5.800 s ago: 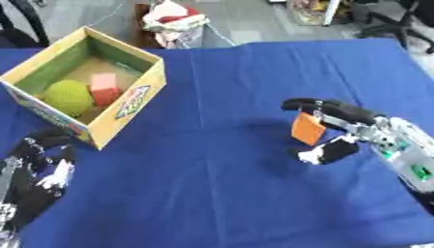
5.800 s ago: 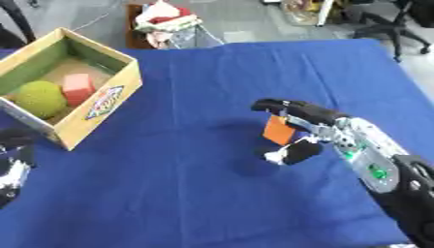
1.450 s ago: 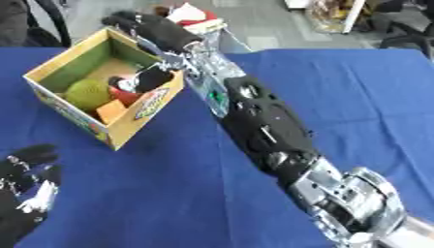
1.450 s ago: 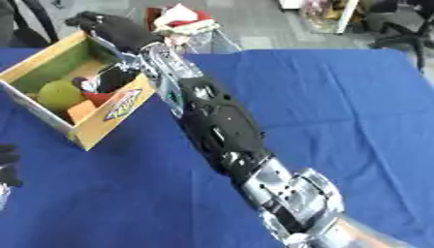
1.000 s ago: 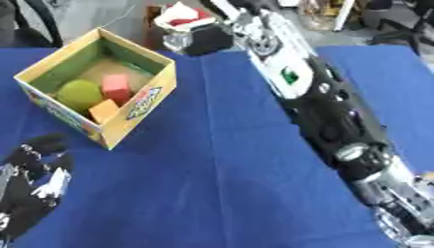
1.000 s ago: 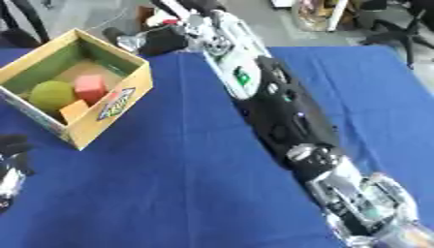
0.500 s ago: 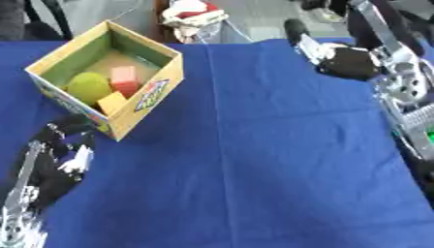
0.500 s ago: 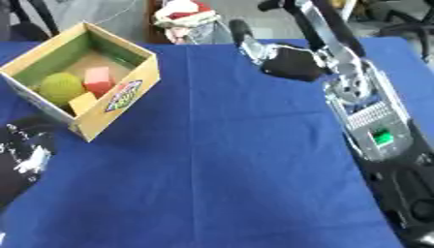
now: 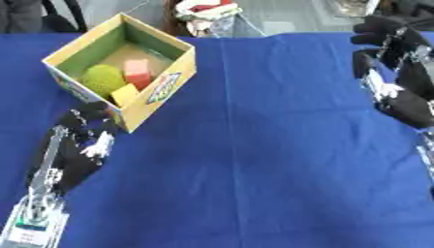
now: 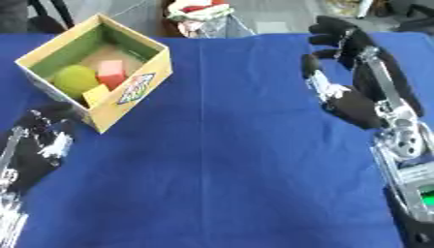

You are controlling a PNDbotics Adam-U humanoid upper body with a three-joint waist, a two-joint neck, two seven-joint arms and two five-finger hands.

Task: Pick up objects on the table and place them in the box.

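Cardboard box point(image 9: 161, 80) at 10 o'clock — green ball point(image 9: 103, 80), pink block point(image 9: 136, 71), yellow block point(image 9: 124, 94) inside. Left hand point(image 9: 78, 152) at 8 o'clock and right hand point(image 10: 352, 104) at 2 o'clock — both spread wide, empty.

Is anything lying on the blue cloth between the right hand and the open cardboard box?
Nothing visible does. The blue tablecloth is bare between the right hand, empty with fingers spread, and the yellow cardboard box. Inside the box lie a green ball, a red block and a yellow-orange block.
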